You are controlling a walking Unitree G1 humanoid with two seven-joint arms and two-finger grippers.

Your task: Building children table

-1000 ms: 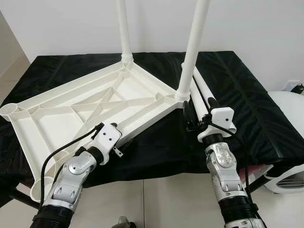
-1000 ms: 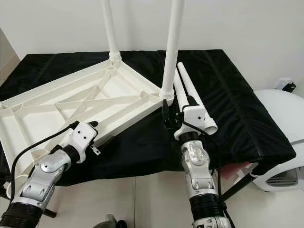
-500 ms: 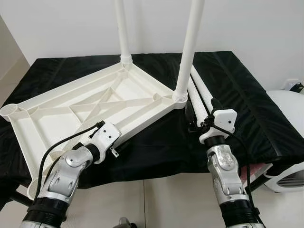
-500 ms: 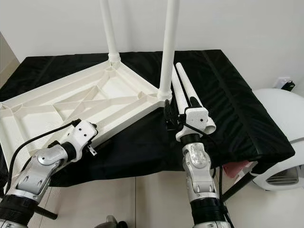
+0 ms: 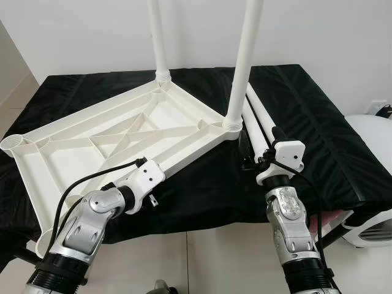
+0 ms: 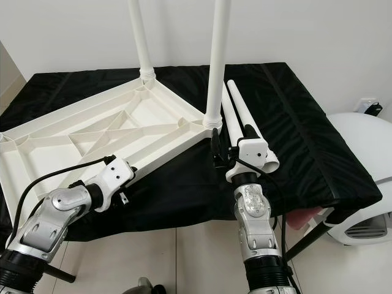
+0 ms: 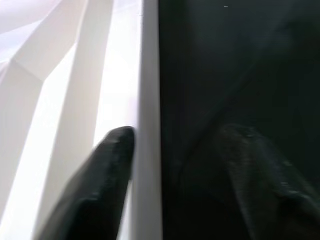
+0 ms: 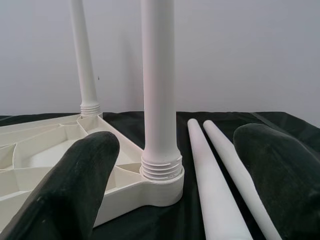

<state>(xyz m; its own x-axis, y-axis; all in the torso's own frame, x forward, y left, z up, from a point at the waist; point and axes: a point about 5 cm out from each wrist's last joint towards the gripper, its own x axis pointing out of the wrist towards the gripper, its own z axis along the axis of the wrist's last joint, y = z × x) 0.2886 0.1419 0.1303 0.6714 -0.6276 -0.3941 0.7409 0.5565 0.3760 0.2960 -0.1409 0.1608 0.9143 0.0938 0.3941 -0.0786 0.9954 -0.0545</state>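
Observation:
The white plastic tabletop (image 5: 79, 131) lies upside down on the black-covered table (image 5: 318, 122). Two white legs stand screwed into its far corner (image 5: 158, 43) and right corner (image 5: 242, 67). Two loose legs (image 5: 260, 119) lie side by side on the cloth just right of that corner. My left gripper (image 5: 158, 184) is at the tabletop's near rim (image 7: 149, 125), open, with one finger (image 7: 107, 165) inside the rim and the other over the cloth. My right gripper (image 8: 177, 135) is open, facing the base of the right upright leg (image 8: 159, 90), with the loose legs (image 8: 215, 170) between its fingers.
Two empty leg sockets sit at the tabletop's left corner (image 5: 13, 144) and near-left corner (image 5: 46, 236). A white rounded appliance (image 5: 370, 153) stands right of the table. Tiled floor (image 5: 214, 257) lies below the table's front edge.
My left wrist has slid slightly right along the near rim. The right gripper has hardly moved.

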